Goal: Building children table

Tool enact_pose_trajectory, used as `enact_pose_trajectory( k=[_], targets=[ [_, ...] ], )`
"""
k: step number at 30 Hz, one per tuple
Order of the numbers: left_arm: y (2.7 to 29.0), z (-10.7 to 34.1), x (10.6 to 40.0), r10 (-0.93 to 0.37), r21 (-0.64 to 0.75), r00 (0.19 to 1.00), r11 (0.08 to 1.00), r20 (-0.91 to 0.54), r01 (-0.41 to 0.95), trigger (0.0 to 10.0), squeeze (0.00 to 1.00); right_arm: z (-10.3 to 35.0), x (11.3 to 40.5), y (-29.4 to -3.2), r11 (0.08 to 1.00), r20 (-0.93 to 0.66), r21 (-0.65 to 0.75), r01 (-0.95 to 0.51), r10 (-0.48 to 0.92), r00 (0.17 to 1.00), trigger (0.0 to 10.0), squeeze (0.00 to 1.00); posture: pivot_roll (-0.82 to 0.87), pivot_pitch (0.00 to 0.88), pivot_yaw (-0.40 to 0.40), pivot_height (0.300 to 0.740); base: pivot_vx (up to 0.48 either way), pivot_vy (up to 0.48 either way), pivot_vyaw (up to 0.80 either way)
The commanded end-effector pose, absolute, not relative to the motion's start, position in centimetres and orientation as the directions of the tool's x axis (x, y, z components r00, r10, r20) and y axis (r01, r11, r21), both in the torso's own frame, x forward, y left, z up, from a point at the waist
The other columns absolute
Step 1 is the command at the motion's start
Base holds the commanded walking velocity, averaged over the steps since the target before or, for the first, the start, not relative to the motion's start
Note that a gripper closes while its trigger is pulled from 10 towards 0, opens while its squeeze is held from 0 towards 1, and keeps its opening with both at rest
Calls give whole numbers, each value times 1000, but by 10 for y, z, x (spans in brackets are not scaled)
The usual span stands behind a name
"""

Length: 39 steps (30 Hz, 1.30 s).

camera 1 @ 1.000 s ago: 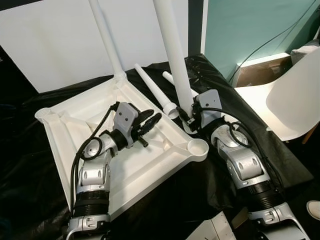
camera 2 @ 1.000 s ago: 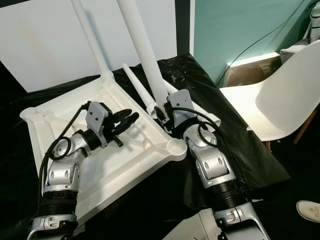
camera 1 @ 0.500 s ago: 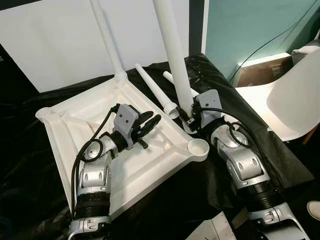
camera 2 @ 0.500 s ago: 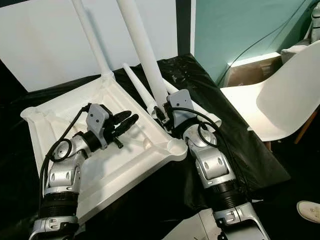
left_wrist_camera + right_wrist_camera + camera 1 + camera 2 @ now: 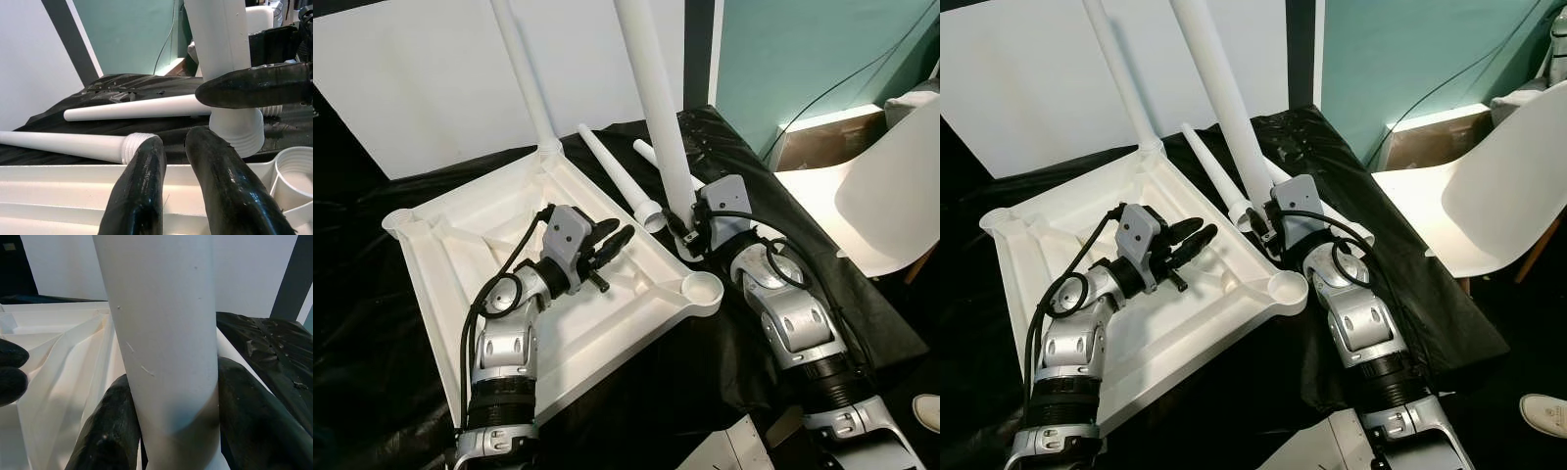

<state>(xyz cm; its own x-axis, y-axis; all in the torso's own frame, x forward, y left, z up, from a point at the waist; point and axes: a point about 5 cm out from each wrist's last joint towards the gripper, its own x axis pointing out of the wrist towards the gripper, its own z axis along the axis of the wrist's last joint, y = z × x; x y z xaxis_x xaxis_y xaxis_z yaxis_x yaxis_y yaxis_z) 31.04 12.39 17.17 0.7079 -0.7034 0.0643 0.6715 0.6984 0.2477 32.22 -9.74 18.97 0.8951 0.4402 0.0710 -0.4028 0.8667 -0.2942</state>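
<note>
nearest the camera, low in the frame, the two silver arms reach up toward the upturned white table top [image 5: 440,255], which lies on a black-covered bench [image 5: 372,392] with its ribbed underside showing. the empty corner socket [image 5: 703,288] sits at lower centre-right, just in front of the right arm's wrist.

the right end effector [image 5: 685,227] is clamped on the held leg [image 5: 656,98], low on the shaft, with the leg's threaded foot just beyond the table top's edge, beside that socket and not yet in it. the leg rises steeply out of the top of the frame. judging from this, the main risk is the long lever: gripped so near its foot, the leg could tilt or slip in the fingers [image 5: 110,431] as it is swung over, and a tilted foot would cross-thread or jam on the socket rim.

at centre, the left end effector [image 5: 607,245] hovers over the table top with its fingers nearly together and holding nothing. if it does not brace the top, a push from the leg could slide the whole top across the slick black cover.

further back, two loose legs [image 5: 617,176] lie on the bench just beside the held leg's foot; a sweep could knock them off. at upper left, a fitted leg [image 5: 524,78] stands in the far corner.
</note>
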Motion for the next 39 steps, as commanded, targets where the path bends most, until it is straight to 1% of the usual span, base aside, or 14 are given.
enact_pose_trajectory(
  k=[1, 21, 22, 27, 28, 29, 35, 39],
  targets=[
    [141, 172, 319, -407, 210, 903, 903, 135, 375, 10000, 0, 197, 323, -92, 859, 95, -311, -407, 454, 886, 10000, 0, -81, 0, 96, 740, 0, 0, 0],
    [138, 170, 317, -436, 199, 892, 891, 121, 409, 10000, 0, 195, 319, -93, 865, 92, -306, -398, 442, 892, 10000, 0, -83, 0, 110, 740, 0, 0, 0],
    [138, 170, 317, -442, 192, 888, 889, 124, 415, 10000, 1000, 195, 319, -92, 865, 92, -306, -398, 443, 892, 10000, 0, -83, 0, 109, 740, 0, 0, 0],
    [141, 172, 317, -419, 201, 899, 899, 128, 390, 10000, 1000, 195, 319, -91, 865, 93, -305, -399, 444, 891, 10000, 0, -80, 0, 109, 740, 0, 0, 0],
    [141, 172, 318, -416, 202, 900, 900, 129, 387, 10000, 584, 195, 320, -91, 865, 94, -305, -399, 444, 891, 10000, 0, -81, 0, 110, 740, 0, 0, 0],
    [141, 172, 318, -417, 201, 900, 900, 129, 388, 10000, 0, 195, 320, -91, 865, 94, -305, -399, 444, 891, 10000, 0, -81, 0, 110, 740, 0, 0, 0],
    [140, 172, 318, -422, 197, 897, 898, 129, 394, 10000, 0, 196, 320, -91, 865, 95, -306, -398, 444, 891, 10000, 0, -81, 0, 110, 740, 0, 0, 0],
    [139, 168, 317, -446, 192, 890, 886, 96, 423, 10000, 0, 196, 319, -92, 865, 95, -309, -396, 442, 892, 10000, 0, -85, 0, 112, 740, 0, 0, 0]
  ],
)
